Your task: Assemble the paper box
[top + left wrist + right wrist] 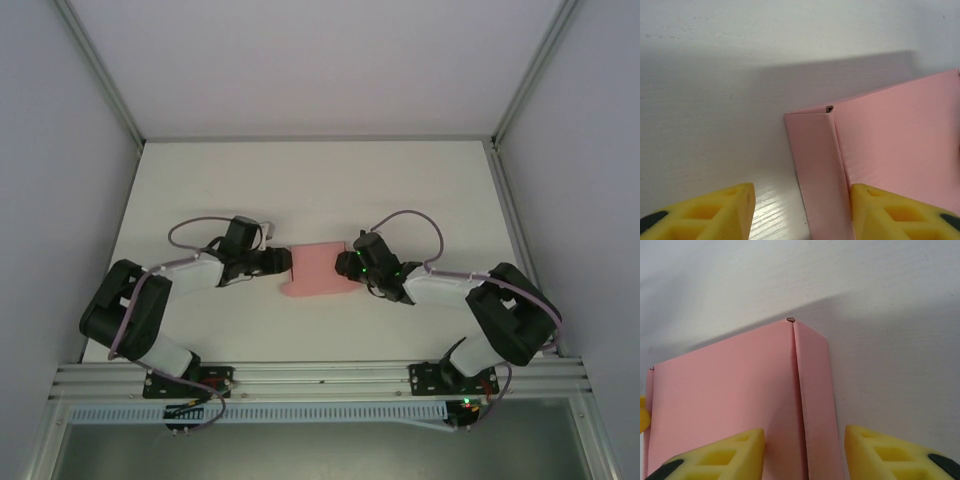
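1. The paper box point(318, 268) is lying on the table point(320, 190) midway between the two arms. It is pink and partly folded, with a broad panel facing up and a narrow side flap creased along each end.
2. The left hand point(283, 262) is sitting at the box's left end with its fingers spread. In the left wrist view the narrow flap point(815, 170) is standing between them, and the outer finger point(715, 210) is hanging clear of the card, so nothing is being pinched.
3. The right hand point(350, 265) is straddling the opposite flap point(815, 390). Its fingers are parted about as wide as that flap, and I cannot tell whether they are pressing on it or just bracketing it.
4. The card is looking thin and very light, so it is likely sliding on the smooth table under any sideways push unless the other hand is bracing it.
5. It is probably bending easily along the scored creases and buckling or denting anywhere else.
6. The best hold is seeming to be a flap edge close to its crease, pinched gently across the thickness, while avoiding squeezing the broad panel.
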`<state>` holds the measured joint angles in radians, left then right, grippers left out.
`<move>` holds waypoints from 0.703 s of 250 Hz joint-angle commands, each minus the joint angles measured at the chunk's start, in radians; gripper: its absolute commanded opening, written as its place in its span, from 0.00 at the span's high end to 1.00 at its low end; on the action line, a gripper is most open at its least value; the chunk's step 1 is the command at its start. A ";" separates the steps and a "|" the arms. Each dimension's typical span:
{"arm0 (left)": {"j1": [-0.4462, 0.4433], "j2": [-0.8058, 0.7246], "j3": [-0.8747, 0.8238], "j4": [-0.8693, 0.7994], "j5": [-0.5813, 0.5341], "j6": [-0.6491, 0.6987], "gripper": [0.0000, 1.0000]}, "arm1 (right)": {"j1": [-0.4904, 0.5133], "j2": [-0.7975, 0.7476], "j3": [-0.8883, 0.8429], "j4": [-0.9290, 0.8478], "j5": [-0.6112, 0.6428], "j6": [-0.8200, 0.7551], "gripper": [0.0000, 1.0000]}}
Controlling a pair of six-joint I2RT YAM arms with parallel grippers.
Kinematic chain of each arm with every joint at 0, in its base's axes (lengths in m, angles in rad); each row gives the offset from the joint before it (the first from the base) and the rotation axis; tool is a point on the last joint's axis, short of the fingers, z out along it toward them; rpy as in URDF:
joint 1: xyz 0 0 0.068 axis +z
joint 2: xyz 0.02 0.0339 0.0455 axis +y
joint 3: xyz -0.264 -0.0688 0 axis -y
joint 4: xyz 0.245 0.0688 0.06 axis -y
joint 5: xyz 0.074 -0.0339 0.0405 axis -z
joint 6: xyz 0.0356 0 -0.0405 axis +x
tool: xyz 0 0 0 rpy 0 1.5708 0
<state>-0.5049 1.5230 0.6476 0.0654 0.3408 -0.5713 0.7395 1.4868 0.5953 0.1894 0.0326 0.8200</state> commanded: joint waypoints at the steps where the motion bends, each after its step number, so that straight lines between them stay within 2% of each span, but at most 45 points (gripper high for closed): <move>1: -0.017 0.053 -0.019 0.004 0.096 0.024 0.49 | -0.003 -0.002 -0.021 -0.067 -0.001 -0.001 0.55; 21: -0.017 0.089 -0.025 0.085 0.177 -0.009 0.50 | -0.002 -0.002 -0.020 -0.063 0.004 0.001 0.55; 43: -0.020 0.116 -0.030 0.179 0.246 -0.041 0.63 | -0.002 -0.006 -0.019 -0.046 0.005 -0.002 0.54; 58: -0.017 0.127 -0.028 0.200 0.246 -0.051 0.76 | -0.003 -0.023 -0.020 -0.041 0.007 -0.001 0.47; 71: -0.011 0.134 -0.034 0.218 0.254 -0.063 0.82 | -0.003 -0.052 -0.019 -0.054 0.027 -0.005 0.41; 82: 0.000 0.140 -0.042 0.236 0.269 -0.072 0.84 | -0.005 -0.079 -0.014 -0.078 0.044 -0.008 0.28; 91: 0.011 0.144 -0.054 0.260 0.285 -0.090 0.88 | -0.008 -0.105 -0.013 -0.105 0.058 -0.008 0.26; 104: 0.031 0.149 -0.074 0.303 0.307 -0.110 0.89 | -0.019 -0.143 -0.014 -0.129 0.053 -0.006 0.21; 123: 0.054 0.160 -0.098 0.362 0.343 -0.135 0.91 | -0.042 -0.196 -0.030 -0.140 0.016 0.020 0.01; 155: 0.069 0.174 -0.114 0.409 0.372 -0.174 0.91 | -0.085 -0.251 -0.075 -0.117 -0.107 0.088 0.00; 176: 0.069 0.161 -0.112 0.383 0.354 -0.152 0.90 | -0.089 -0.263 -0.092 -0.095 -0.152 0.095 0.00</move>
<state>-0.4400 1.6699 0.5575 0.4717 0.6823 -0.7090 0.6640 1.2385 0.5461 0.1024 -0.0254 0.8665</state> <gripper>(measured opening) 0.097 0.996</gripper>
